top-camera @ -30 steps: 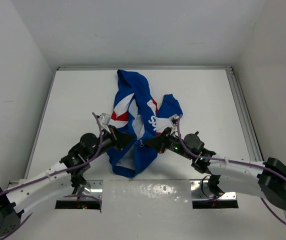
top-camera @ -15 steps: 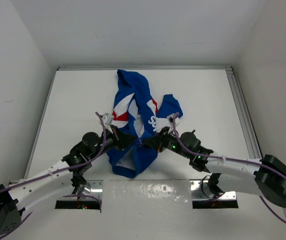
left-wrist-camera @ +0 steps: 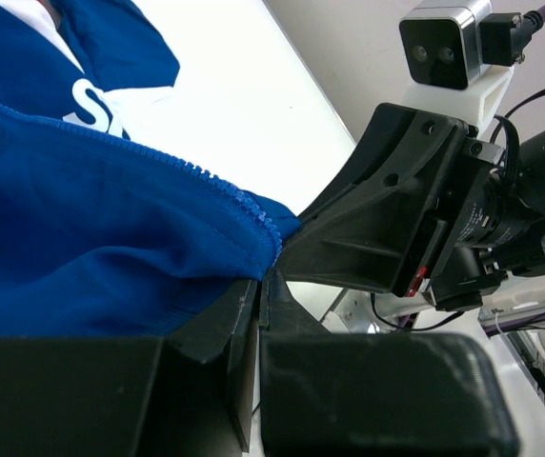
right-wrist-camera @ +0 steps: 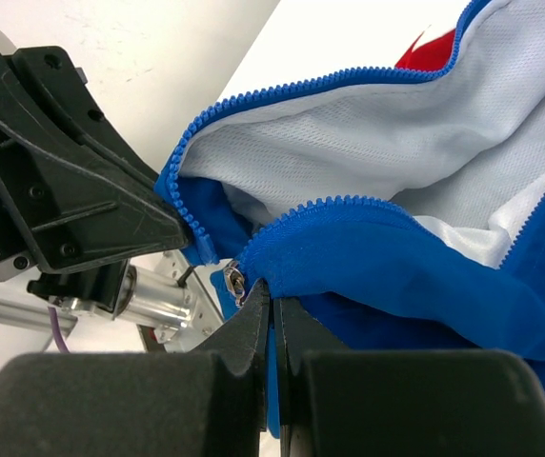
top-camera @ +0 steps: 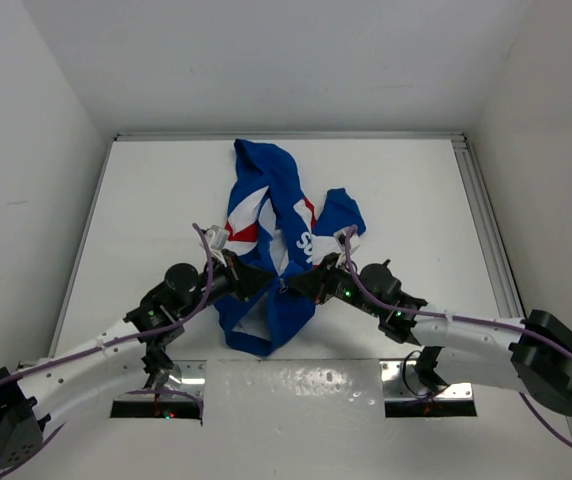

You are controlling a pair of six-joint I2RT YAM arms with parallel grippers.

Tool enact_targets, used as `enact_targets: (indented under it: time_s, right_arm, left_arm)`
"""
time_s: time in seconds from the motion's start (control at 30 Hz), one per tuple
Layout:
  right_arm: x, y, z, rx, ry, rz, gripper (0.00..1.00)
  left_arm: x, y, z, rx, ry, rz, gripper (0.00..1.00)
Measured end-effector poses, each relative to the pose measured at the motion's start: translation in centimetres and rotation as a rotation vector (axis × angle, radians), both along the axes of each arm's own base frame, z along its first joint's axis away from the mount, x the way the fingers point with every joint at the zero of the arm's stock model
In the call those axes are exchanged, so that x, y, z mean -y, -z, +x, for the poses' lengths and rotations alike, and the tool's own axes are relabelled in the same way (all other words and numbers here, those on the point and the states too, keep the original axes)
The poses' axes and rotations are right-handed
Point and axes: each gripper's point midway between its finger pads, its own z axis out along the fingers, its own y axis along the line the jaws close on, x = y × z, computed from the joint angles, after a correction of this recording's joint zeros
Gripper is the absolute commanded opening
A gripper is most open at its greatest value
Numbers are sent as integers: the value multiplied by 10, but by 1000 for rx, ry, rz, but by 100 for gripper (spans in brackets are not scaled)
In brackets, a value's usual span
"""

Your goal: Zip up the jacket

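Fabric is soft, light and limp, so we grip only at the zipper tape. The jacket (top-camera: 266,175) lies open on the counter (top-camera: 146,200); our left hand (top-camera: 253,281) and right hand (top-camera: 299,284) each pinch a bottom zipper end, near the slider (right-wrist-camera: 235,282).

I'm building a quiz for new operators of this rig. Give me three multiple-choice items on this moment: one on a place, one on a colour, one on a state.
1. The right gripper grips the jacket at: A) a sleeve; B) the end of its zipper; C) the collar.
2. The lining is: A) yellow; B) black; C) white.
3. The zipper is: A) open; B) half closed; C) fully closed.
Answers: 1 B, the right wrist view shows the jaws shut beside the slider; 2 C, white mesh shows inside; 3 A, the two rows of teeth lie apart.
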Motion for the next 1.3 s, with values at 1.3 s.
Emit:
enact_targets:
  time_s: [1.3]
  right_arm:
    - [1,-2,0,8,1,-1,0]
  left_arm:
    - [3,4,2,-8,2,6,0]
